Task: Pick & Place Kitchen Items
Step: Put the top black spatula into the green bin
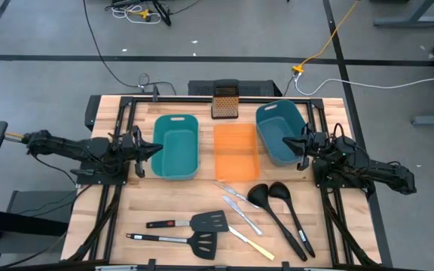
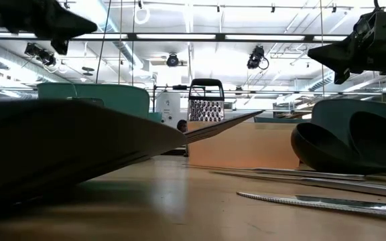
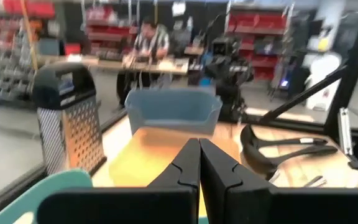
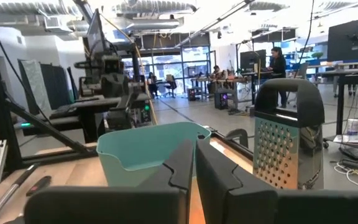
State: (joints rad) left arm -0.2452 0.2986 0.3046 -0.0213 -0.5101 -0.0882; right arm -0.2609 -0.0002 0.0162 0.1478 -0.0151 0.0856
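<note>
High view: left gripper (image 1: 157, 148) and right gripper (image 1: 286, 141) hover pinched shut, empty, spatulas (image 1: 206, 229) waiting untouched below.

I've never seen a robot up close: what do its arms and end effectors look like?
Two dark, nearly black jointed arms, bulky at the joints with cables along them. The left end effector and right end effector each end in two matte black fingers tapering to a blunt wedge.

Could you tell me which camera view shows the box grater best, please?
The right wrist view: the box grater stands large and sharp, handle and holes plain. The left wrist view shows it blurred at the edge. The low view has it small and far off; the high view sees just its top and holed front.
</note>
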